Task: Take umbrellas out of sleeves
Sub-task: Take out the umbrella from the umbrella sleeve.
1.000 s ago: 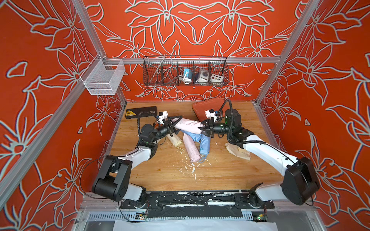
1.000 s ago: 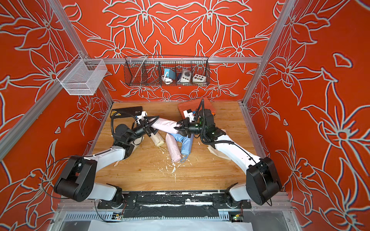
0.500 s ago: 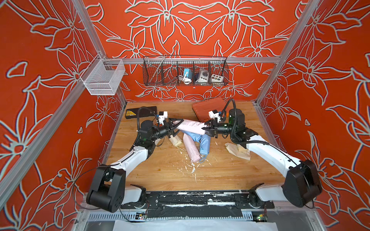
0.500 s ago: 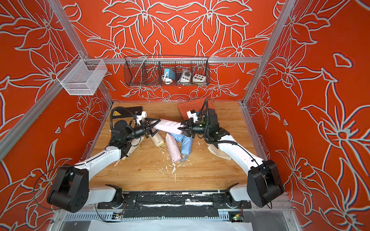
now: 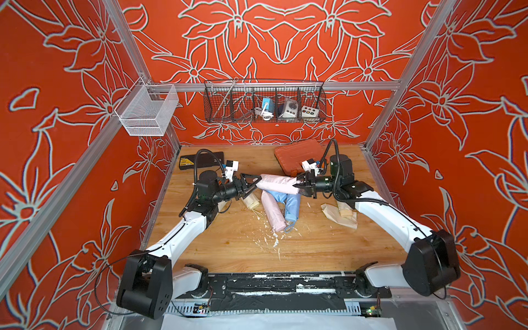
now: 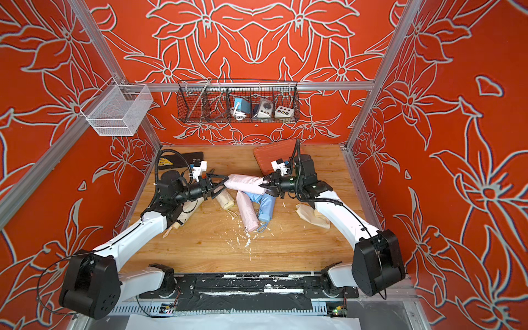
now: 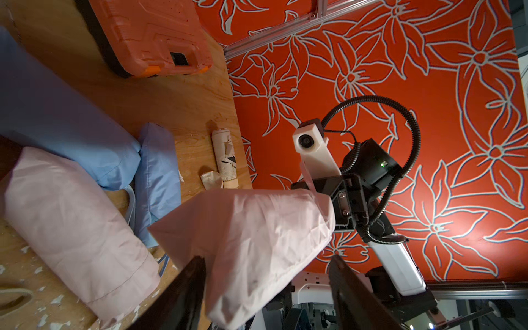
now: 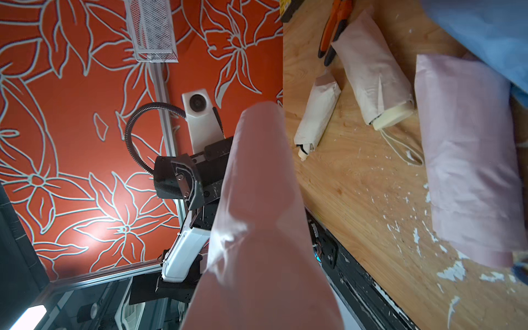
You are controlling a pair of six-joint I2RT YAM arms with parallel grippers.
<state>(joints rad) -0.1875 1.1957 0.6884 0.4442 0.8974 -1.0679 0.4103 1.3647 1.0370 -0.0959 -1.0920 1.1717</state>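
Observation:
A pale pink sleeved umbrella [image 5: 275, 183] [image 6: 243, 183] hangs level above the table between both arms. My right gripper [image 5: 298, 185] [image 6: 264, 184] is shut on its right end; in the right wrist view the pink sleeve [image 8: 257, 228] hides the jaws. My left gripper [image 5: 258, 181] [image 7: 267, 261] stands open, and the sleeve's limp left end [image 7: 251, 237] lies between its spread fingers [image 7: 188, 285]. Below lie another pink sleeved umbrella [image 5: 273, 211], two light blue ones [image 5: 291, 204] and a bare cream umbrella [image 5: 251, 200].
An orange plastic case [image 5: 300, 151] sits at the back, a black box [image 5: 200, 160] at the back left. Cream fabric and a cream roll [image 5: 340, 215] lie under my right arm. Orange-handled pliers [image 8: 333, 25] lie by the cream umbrella. White flakes litter the wood.
My left gripper has opened and let go of the pink sleeve's left end. My right gripper has closed on the right end, and the bundle stays up in the air.

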